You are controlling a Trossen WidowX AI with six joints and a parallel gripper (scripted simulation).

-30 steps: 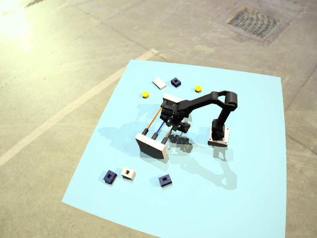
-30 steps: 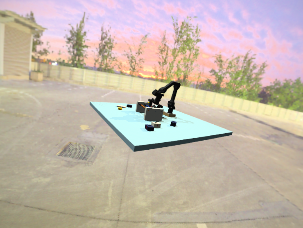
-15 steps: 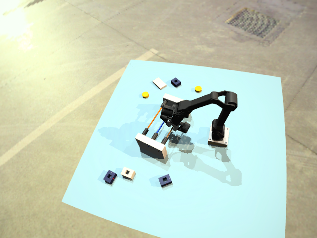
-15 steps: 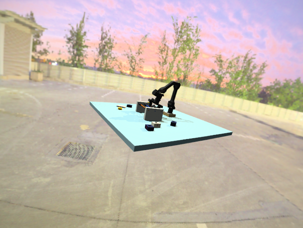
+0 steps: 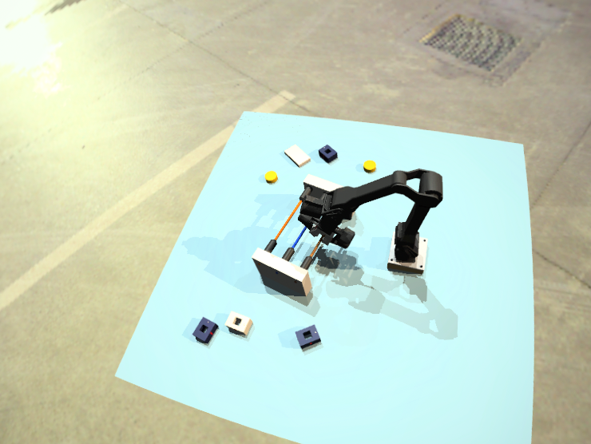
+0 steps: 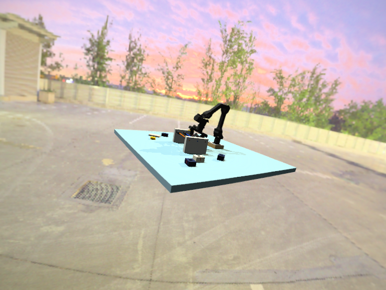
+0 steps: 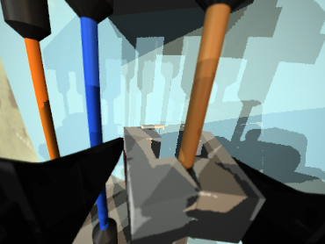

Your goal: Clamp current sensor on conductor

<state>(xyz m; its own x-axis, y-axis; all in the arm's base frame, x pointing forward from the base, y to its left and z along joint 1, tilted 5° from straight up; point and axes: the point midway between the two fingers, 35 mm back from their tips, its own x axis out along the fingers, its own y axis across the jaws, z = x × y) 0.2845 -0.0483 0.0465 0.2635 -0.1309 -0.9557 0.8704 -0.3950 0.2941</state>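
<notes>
The pale grey current sensor [image 7: 154, 197] fills the space between my fingers in the wrist view, with a thin red mark on its left edge. My gripper [image 7: 167, 147] [image 5: 322, 233] [image 6: 198, 134] is shut on it, one black finger at each side. The brown-orange conductor [image 7: 203, 83] [image 5: 314, 250] runs down between the sensor's two halves. A gap shows between the halves at their far ends; the latch cannot be made out. The blue conductor [image 7: 90, 70] [image 5: 299, 237] and the bright orange conductor [image 7: 39, 83] [image 5: 287, 220] run to the left, outside the sensor. No LOAD label or arrow is readable.
A front end block [image 5: 281, 277] [image 6: 195, 145] and a rear end block [image 5: 315, 182] [image 6: 178, 136] bear the conductors. Dark blue blocks [image 5: 205, 330] [image 5: 307, 337] [image 5: 327, 152], a white block [image 5: 243, 325], a white plate [image 5: 297, 155] and yellow discs [image 5: 271, 176] [image 5: 370, 166] lie around.
</notes>
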